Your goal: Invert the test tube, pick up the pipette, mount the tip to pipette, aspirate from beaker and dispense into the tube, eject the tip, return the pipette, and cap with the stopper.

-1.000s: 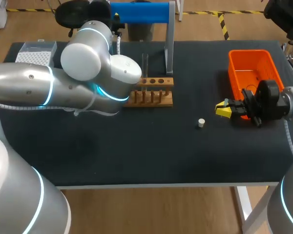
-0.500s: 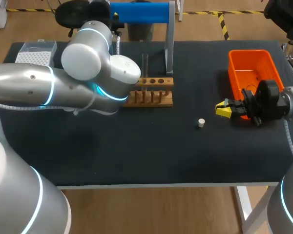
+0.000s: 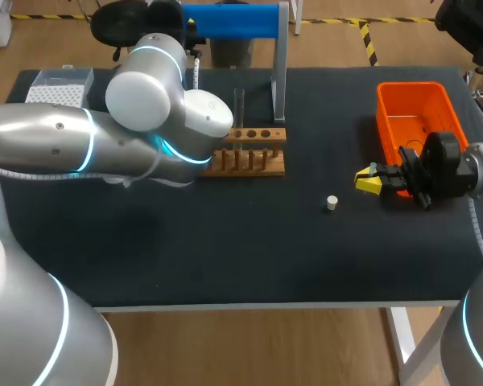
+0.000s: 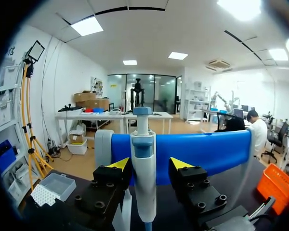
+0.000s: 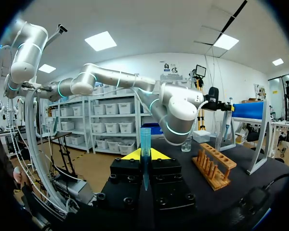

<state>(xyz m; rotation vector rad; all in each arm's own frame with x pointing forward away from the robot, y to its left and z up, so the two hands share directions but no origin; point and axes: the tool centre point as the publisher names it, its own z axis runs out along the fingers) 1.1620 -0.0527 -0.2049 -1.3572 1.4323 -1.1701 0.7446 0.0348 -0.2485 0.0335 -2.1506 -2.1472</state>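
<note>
Pipette [image 4: 144,178]: hangs upright on the blue stand [image 4: 207,149] at the table's far side, between the spread fingers of the left gripper [image 4: 150,164], which flank its body without visibly clamping it. The step in hand appears to be the pick-up, and the next move calls for closing squarely on the body, then lifting clear of the stand. Right gripper [image 5: 143,156]: clamped on an upright blue tip [image 5: 145,137], beside the orange bin [image 3: 410,104].

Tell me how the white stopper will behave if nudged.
The stopper is small, so probably light and easily slid. It stands squat on the dark table, so tipping seems unlikely; once over, its round side may roll.
</note>
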